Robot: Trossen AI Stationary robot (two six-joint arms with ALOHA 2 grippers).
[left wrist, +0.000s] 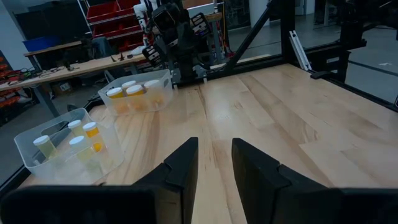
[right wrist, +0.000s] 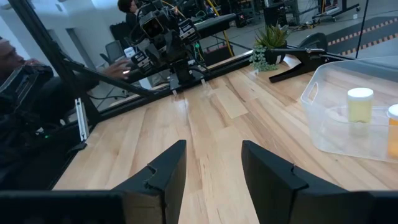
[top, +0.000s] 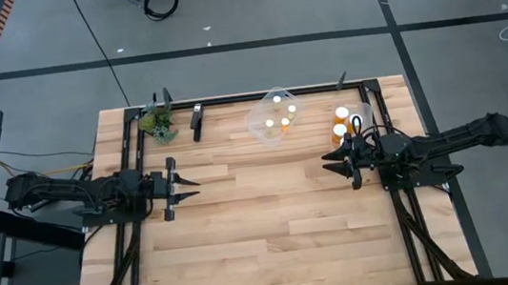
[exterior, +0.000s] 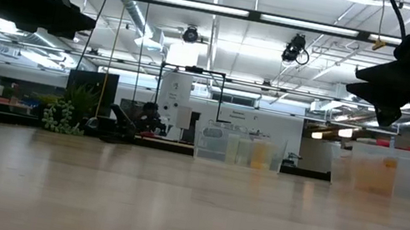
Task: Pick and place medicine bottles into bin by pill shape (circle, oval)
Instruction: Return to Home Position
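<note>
The medicine bottles stand upright in two clear bins. A few white-capped bottles (top: 279, 120) sit in the bin (top: 257, 123) at the far middle of the table; its bottles (left wrist: 84, 138) also show in the left wrist view. Orange-bodied bottles (top: 340, 125) fill the second bin (top: 362, 114) at the far right, beside my right arm. My left gripper (top: 184, 185) hovers open above the table's left side, pointing level toward the right. My right gripper (top: 331, 163) hovers open at the right, pointing left. Neither holds anything.
A small green plant (top: 158, 122) and a black clamp-like tool (top: 197, 120) lie at the far left edge. A black frame (top: 230, 97) borders the table. Bare wood (top: 262, 209) stretches between the grippers and toward the near edge. A person (right wrist: 18, 81) sits beyond the left side.
</note>
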